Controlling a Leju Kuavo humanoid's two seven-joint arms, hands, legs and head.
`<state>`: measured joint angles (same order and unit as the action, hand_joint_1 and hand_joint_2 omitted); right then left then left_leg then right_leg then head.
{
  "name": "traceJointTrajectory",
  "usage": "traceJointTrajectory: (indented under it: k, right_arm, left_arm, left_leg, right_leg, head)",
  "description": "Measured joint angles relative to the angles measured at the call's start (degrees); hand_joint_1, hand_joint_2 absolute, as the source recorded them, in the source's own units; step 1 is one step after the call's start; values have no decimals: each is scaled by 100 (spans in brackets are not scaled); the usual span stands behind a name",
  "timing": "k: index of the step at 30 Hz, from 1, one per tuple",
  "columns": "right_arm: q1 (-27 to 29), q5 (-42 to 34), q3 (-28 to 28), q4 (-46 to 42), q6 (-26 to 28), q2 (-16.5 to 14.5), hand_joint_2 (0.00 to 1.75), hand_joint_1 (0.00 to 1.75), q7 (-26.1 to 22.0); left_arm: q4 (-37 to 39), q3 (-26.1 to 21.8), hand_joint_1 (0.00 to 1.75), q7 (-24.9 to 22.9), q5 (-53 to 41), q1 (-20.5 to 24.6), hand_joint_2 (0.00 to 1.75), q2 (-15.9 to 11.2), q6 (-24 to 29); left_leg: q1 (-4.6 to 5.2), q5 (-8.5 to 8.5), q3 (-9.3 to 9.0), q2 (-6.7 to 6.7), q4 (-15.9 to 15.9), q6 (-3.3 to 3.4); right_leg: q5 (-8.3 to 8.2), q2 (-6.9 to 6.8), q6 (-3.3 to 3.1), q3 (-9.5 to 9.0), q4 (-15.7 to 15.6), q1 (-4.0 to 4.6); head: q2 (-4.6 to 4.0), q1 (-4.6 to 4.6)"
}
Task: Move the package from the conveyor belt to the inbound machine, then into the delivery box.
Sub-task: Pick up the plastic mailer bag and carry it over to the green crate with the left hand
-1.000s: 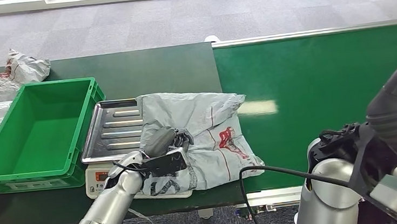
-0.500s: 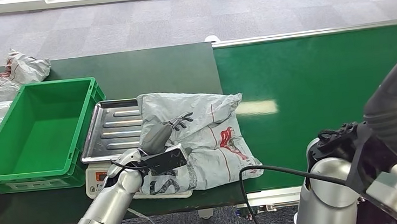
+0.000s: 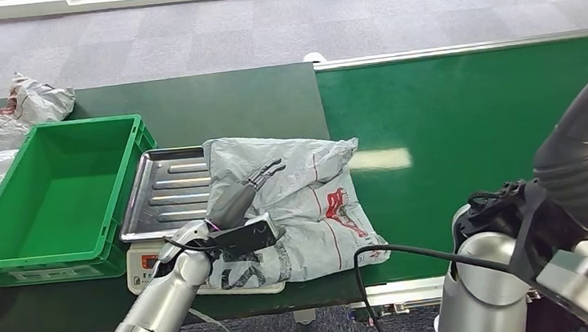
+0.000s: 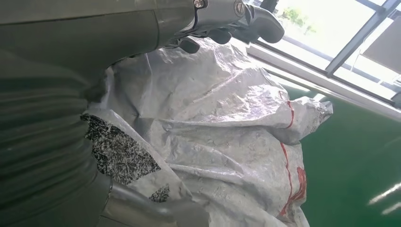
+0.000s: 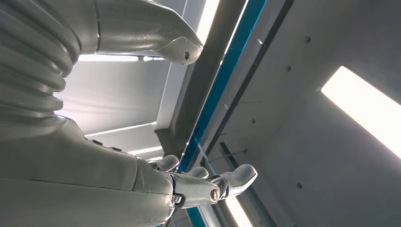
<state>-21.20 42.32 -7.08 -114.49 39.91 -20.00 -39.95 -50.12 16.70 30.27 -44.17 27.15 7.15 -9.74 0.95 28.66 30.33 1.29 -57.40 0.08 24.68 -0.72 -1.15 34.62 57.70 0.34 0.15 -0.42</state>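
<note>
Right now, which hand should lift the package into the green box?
Left. The left hand is over the package on the scale tray, beside the box. The right hand points at the ceiling.

We are looking across a grey tiled floor (image 3: 263,32) lying beyond a dark green counter (image 3: 229,103). Ceiling light panels (image 5: 364,113) are glowing overhead, and daylight is coming through windows (image 4: 331,33).

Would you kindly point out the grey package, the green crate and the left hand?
grey package (image 3: 309,189), head view, crumpled upper surface.
green crate (image 3: 65,252), head view, near rim.
left hand (image 3: 239,195), head view, back of hand.
</note>
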Motion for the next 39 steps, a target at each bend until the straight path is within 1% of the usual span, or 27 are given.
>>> traceJointTrajectory:
  k: [4, 7, 14, 29, 30, 31, 33, 34, 35, 39]
  right_arm:
    - [-2, 0, 0, 44, 0, -1, 175, 0, 0]
    - [-3, 2, 0, 68, 0, -1, 175, 0, 0]
    - [0, 36, 14, 86, 0, 1, 175, 0, 0]
    - [4, 33, 29, 87, 0, 1, 175, 0, 0]
    - [5, 31, 30, 87, 0, 1, 175, 0, 0]
    - [5, 28, 31, 87, 0, 1, 175, 0, 0]
    - [6, 21, 31, 88, 0, 1, 175, 0, 0]
    - [6, 18, 31, 88, 0, 1, 175, 0, 0]
    - [6, 15, 31, 88, 0, 1, 175, 0, 0]
    - [7, -3, 34, 87, 0, 1, 175, 0, 0]
  left_arm:
    - [1, 82, 0, 181, -12, -7, 175, -14, -423]
    - [11, 180, 0, 213, -110, -4, 175, -27, -553]
    - [225, 421, 0, -79, -513, 103, 175, -37, -444]
    - [464, 534, 0, -89, -531, 201, 175, -37, -357]
    - [466, 536, 16, -89, -531, 201, 175, -37, -343]
    - [467, 537, 55, -89, -531, 201, 175, -37, -333]
    - [468, 537, 142, -91, -531, 201, 175, -37, -328]
    - [467, 537, 170, -91, -531, 201, 175, -38, -328]
    - [466, 537, 175, -91, -531, 201, 175, -39, -326]
    - [461, 537, 175, -82, -523, 201, 175, -47, -302]
  left_leg:
    - [0, 0, 1, 0, 0, 0]
    - [0, 0, 1, 0, 0, 0]
    - [0, 0, 0, 0, 0, 0]
    - [0, 0, -1, 0, 0, 0]
    - [0, 0, -1, 0, 0, 0]
    - [0, 0, -1, 0, 0, 0]
    - [0, 0, -1, 0, 0, 0]
    - [0, 0, -1, 0, 0, 0]
    - [0, 0, -1, 0, 0, 0]
    - [0, 0, -1, 0, 0, 0]
  right_leg:
    - [0, 0, 0, 0, 0, 0]
    - [0, 0, 0, 0, 0, 0]
    - [0, 0, 0, 0, 0, 0]
    - [0, 0, 0, 0, 0, 0]
    - [0, 0, 0, 0, 0, 0]
    - [0, 0, 0, 0, 0, 0]
    - [0, 0, 0, 0, 0, 0]
    - [0, 0, 0, 0, 0, 0]
    - [0, 0, 0, 0, 0, 0]
    - [0, 0, 0, 0, 0, 0]
  head:
    - [0, 1]
    - [0, 0]
    - [0, 0]
    - [0, 1]
    - [0, 1]
    - [0, 1]
    - [0, 1]
    - [0, 1]
    - [0, 1]
    - [0, 1]
